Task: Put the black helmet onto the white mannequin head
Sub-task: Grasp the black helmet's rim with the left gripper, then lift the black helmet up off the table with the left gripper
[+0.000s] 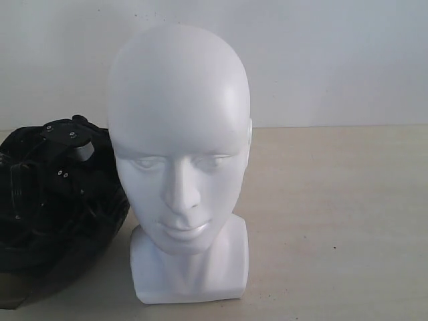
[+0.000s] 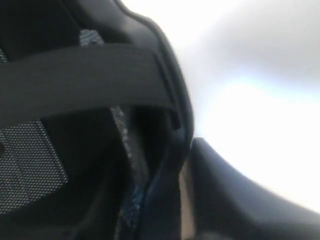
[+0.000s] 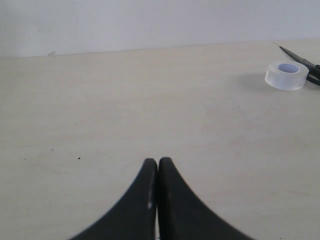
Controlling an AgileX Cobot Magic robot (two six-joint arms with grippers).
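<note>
While the black helmet [image 1: 57,221] lies under the left gripper [image 1: 69,142], hold unclear, right gripper [image 3: 158,164] closed on nothing.

Ext: close, front-on to white mannequin head [image 1: 179,154]. L wrist: inside black helmet [image 2: 90,150], shared w/ ext. R wrist: low over table [image 3: 100,100].

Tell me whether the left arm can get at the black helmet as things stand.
Probably yes. In the exterior view the left arm sits right on the black helmet, and its wrist view is filled by the helmet's lining and strap. The white mannequin head stands beside, not between.
</note>
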